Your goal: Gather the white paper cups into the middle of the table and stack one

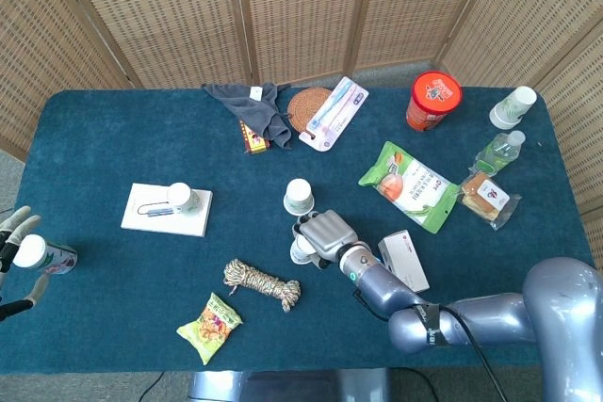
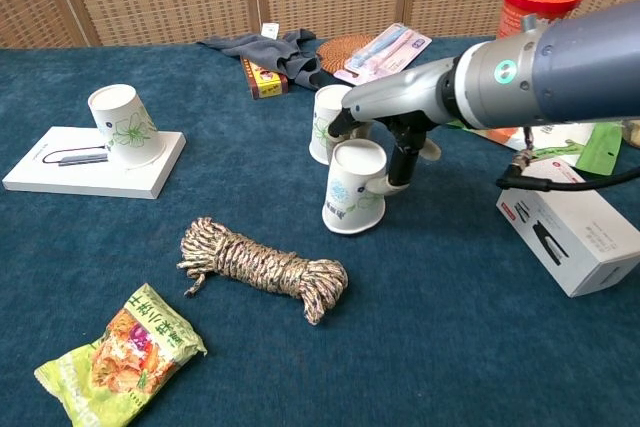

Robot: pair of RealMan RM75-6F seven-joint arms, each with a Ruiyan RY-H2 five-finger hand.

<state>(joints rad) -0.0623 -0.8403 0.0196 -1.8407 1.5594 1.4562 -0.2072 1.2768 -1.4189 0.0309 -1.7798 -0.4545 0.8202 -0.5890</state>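
While the blue table (image 1: 113,138) keeps open cloth along its left and near edges, the right hand (image 1: 325,233) holds an upside-down white cup (image 2: 354,187) near the middle, fingers wrapped around its far side. A second cup (image 1: 299,196) stands just behind it, a third (image 1: 181,198) stands on the white board (image 1: 141,218), and a fourth (image 1: 513,105) sits by the far right corner. A rope bundle (image 2: 262,266) lies near the held cup. At the left edge, the left hand (image 1: 14,233) is spread.
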